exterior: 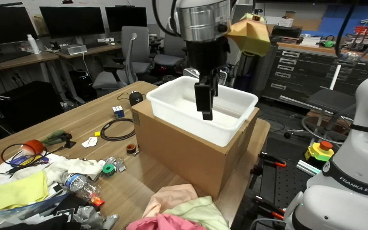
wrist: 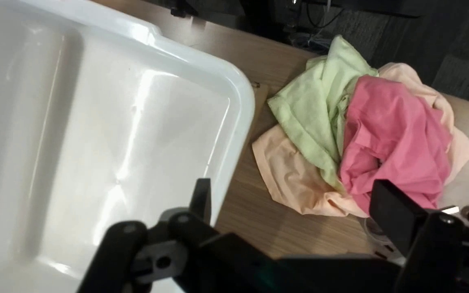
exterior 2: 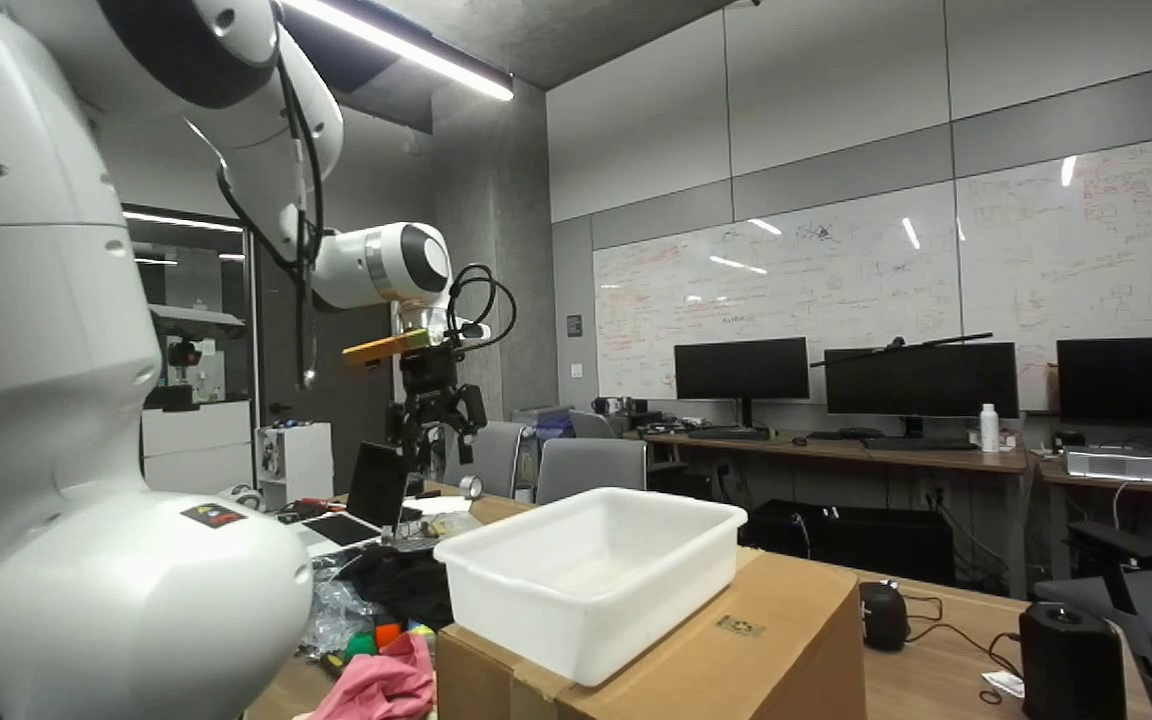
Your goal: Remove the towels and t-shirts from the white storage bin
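Wood-grain table [exterior 2: 936, 682], monitors [exterior 2: 741, 369] and whiteboard [exterior 2: 796, 285] beyond.

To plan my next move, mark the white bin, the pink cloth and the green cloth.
White bin [exterior: 184, 121]: in an exterior view, outer wall.
Pink cloth [wrist: 397, 136]: in the wrist view, crumpled middle.
Green cloth [wrist: 312, 116]: in the wrist view, uncovered part.

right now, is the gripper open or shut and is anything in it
Gripper: open, jaws spread wide in the wrist view, holding nothing.
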Robot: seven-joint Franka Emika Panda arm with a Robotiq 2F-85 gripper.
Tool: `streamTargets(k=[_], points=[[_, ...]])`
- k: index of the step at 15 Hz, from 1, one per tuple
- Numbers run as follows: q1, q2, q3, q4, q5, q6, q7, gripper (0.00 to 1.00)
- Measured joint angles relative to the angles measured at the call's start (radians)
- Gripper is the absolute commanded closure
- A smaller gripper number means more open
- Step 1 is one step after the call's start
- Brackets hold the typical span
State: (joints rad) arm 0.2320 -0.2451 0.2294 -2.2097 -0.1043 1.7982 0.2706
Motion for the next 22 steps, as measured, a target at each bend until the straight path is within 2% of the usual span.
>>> streamTargets(k=[7, 14, 22], points=[[-0.094, -0.243, -0.036, -0.256, 0.011, 0.171, 0.144, 0.00], [-0.181, -0.436, -0.031, -0.420, 0.011, 0.335, 0.268, 0.00], [-0.196, -0.479, -0.027, -0.471, 0.011, 0.322, 0.247, 0.00]])
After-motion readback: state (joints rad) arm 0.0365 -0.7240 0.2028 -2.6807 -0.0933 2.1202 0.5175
